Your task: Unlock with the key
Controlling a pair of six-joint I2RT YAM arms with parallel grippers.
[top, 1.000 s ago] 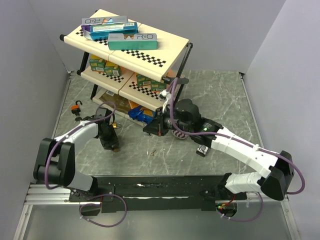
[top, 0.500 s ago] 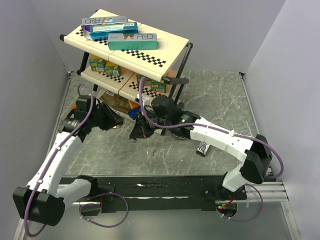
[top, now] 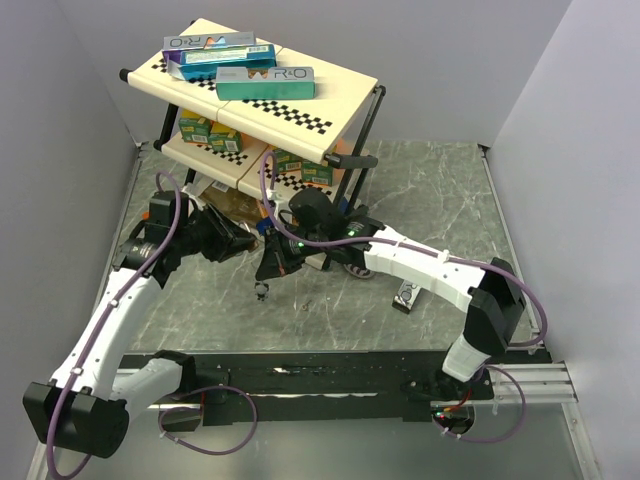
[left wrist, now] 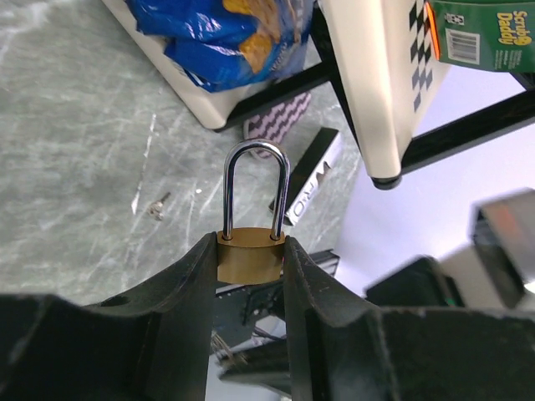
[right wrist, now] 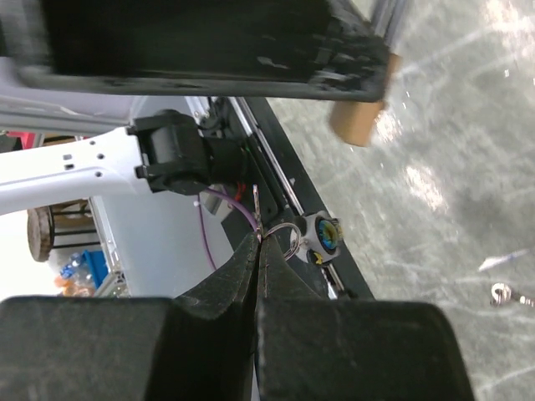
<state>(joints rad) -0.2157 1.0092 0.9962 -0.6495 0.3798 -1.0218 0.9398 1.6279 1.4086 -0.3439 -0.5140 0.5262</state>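
Left pincer (left wrist: 251, 249) pinches the brass padlock (left wrist: 249, 262), its shackle (left wrist: 256, 149) toward 12 o'clock. Right pincer (right wrist: 256, 244), pressed together, nips the key (right wrist: 256, 209).

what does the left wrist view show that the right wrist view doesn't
Only the left wrist view: the brass padlock in sharp view, clamped in the left gripper with its shackle closed, plus the blue bag and the shelf rack.
Only the right wrist view: the right gripper shut on the key with its ring.
Both: the grey marbled table and a small metal piece lying on it. A tan blur in the right wrist view may be the same padlock.
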